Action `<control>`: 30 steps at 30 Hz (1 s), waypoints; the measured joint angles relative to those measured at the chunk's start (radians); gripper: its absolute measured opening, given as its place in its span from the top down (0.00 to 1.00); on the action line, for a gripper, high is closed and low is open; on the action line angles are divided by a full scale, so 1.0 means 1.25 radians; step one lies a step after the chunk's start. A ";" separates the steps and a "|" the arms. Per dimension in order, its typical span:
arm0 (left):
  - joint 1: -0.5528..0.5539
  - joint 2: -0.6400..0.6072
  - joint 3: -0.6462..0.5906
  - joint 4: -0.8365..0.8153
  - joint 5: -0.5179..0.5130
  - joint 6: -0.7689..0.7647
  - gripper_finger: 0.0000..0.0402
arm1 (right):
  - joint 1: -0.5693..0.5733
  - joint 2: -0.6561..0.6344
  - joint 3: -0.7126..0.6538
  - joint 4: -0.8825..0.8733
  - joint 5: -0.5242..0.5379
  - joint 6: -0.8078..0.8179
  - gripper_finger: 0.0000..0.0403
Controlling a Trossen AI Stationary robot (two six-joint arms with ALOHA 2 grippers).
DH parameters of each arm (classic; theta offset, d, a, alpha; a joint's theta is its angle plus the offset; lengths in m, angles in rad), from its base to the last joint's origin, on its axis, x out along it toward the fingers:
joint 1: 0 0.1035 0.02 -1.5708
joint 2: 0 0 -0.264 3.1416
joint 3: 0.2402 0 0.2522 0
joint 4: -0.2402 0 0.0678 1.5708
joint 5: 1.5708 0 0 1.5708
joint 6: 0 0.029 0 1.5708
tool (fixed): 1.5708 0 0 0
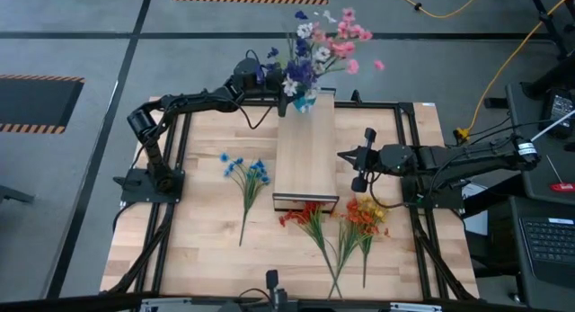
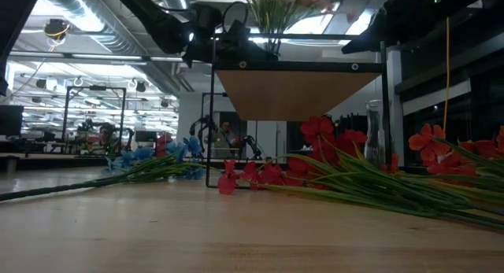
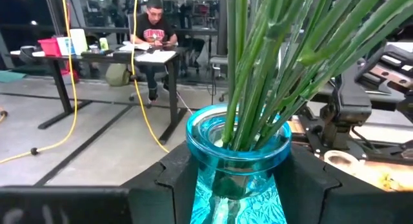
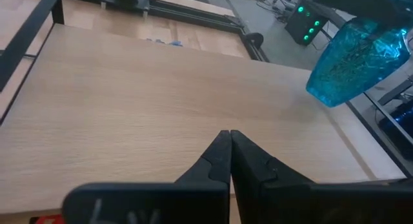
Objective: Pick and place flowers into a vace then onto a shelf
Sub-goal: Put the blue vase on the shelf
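Plainly, left gripper [image 3: 235, 185] fingers grasp blue glass vase [image 1: 304, 102] at its neck, over shelf [image 1: 305, 155] far end; glass slick, fragile; bouquet [image 1: 319, 47] top-heavy, so high hold suits; right gripper [image 4: 227, 141] clenched empty beside shelf; loose flowers [image 1: 310, 224] on worktop.

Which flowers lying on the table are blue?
The blue flowers left of the shelf. The red, orange and yellow flowers lie at its near end.

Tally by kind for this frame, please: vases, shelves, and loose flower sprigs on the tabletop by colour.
Blue glass vase with flowers, held by left gripper: 1
Shelf: 1
Blue sprig on table: 1
Red sprig: 1
Orange sprig: 1
Yellow sprig: 1
Total: 6
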 joint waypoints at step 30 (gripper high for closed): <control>-0.020 0.005 -0.011 0.011 -0.044 0.012 0.60 | 0.000 0.000 0.000 -0.001 0.000 0.000 0.98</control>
